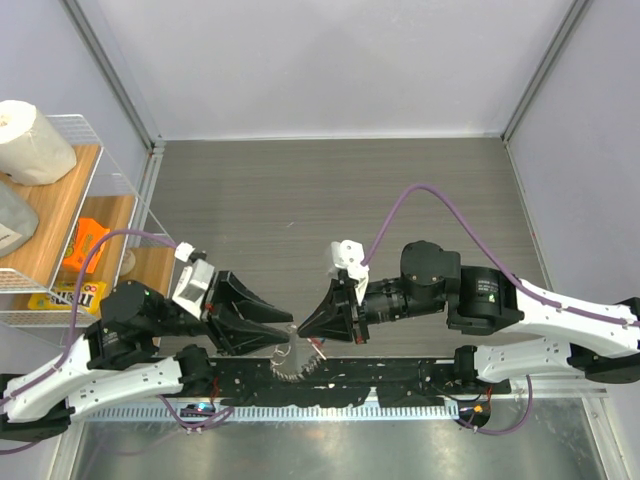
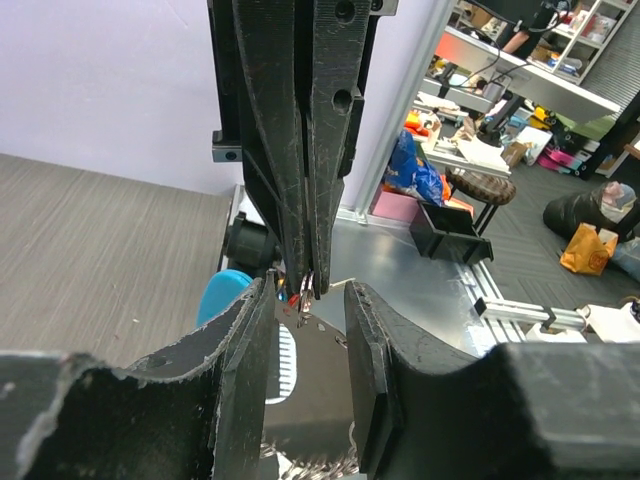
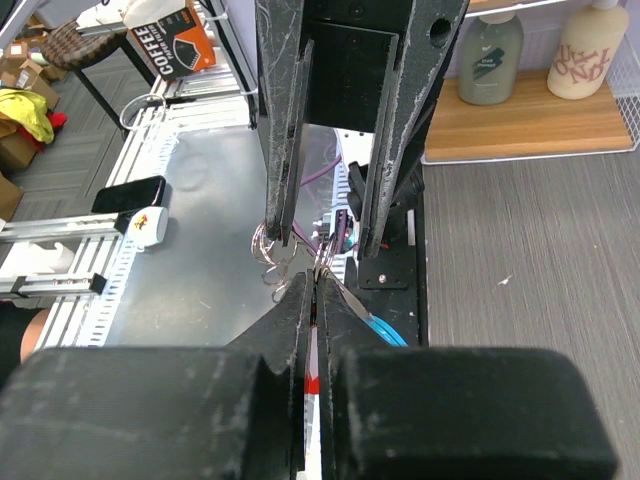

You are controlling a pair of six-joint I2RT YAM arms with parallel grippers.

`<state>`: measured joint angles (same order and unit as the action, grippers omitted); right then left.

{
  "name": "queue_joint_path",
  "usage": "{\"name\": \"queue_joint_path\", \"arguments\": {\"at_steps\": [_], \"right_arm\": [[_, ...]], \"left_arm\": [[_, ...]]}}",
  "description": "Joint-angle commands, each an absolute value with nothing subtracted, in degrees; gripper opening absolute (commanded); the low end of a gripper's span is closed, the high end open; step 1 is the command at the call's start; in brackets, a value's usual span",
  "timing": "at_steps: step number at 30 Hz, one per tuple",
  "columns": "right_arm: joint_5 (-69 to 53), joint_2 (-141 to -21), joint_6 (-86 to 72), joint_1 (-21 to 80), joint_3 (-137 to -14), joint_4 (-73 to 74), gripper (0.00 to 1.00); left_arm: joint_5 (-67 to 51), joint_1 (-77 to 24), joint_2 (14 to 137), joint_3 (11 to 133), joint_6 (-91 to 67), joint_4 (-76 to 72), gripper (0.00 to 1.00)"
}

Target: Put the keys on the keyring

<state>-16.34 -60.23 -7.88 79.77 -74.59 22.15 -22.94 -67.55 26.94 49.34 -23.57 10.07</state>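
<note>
The two grippers meet tip to tip over the table's near edge. My right gripper (image 3: pixel 315 281) is shut on the key (image 3: pixel 312 385); its red head shows between the pads. In the left wrist view the key (image 2: pixel 291 297) sits at the tip of the right arm's closed fingers. My left gripper (image 1: pixel 287 336) stands with its jaws apart around that tip. The keyring's silvery ball chain (image 3: pixel 262 252) hangs in loops by one left fingertip (image 3: pixel 279 235), and I cannot tell whether it is caught there. Its light-blue tag (image 2: pixel 222 292) lies just below.
A white wire shelf rack (image 1: pixel 95 215) at the left holds a paper roll (image 1: pixel 30 140), an orange item (image 1: pixel 85 245) and a yellow box. A black rail (image 1: pixel 380 385) runs along the near edge, with a metal plate (image 1: pixel 330 450) beyond it. The grey table (image 1: pixel 330 190) stretches behind the arms.
</note>
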Motion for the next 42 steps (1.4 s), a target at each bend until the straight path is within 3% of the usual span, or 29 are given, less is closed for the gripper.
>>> {"name": "queue_joint_path", "arguments": {"at_steps": [1,9,42], "right_arm": [[-15.65,-58.54,-8.7,79.98,-77.26,16.88,0.06],[-17.05,-58.62,-9.4,80.07,-76.03,12.05,0.06],[-17.58,-57.75,-8.7,80.07,-71.72,4.22,0.06]], "left_arm": [[-22.94,-67.59,27.16,48.87,-23.9,4.58,0.4],[-24.17,-67.59,26.63,46.58,-25.75,-3.25,0.38],[-21.1,-67.59,25.49,44.56,-26.72,-8.44,0.27]]}}
